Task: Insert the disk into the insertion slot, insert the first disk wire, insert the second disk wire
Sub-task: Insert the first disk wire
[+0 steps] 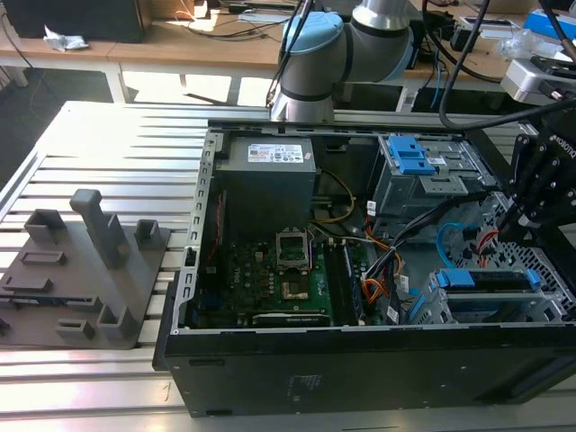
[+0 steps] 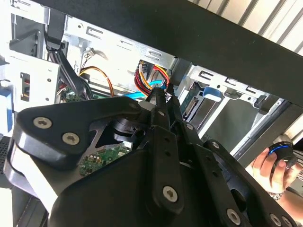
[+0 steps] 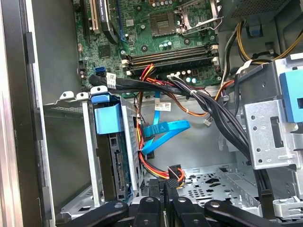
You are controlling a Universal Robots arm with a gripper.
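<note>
Jaws pinch black plug [image 3: 174,175] of red/yellow wires [image 3: 155,168] nr disk [image 3: 114,161]; plug prob rigid, wires springy, so hold plug body.

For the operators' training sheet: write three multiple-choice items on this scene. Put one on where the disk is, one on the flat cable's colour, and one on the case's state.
1. Where is the disk?
A. on the slatted table
B. in the insertion slot
C. on the grey fixture

2. What colour is the second disk wire?
A. light blue
B. green
C. white

3. How is the computer case?
A. shut by a side panel
B. open, with the motherboard showing
C. wrapped in foil

Key:
1. B, because the disk's blue frame sits inside the silver cage in the first wrist view.
2. A, because the cable loops light blue beside that cage.
3. B, because the board lies bare in the exterior view.
</note>
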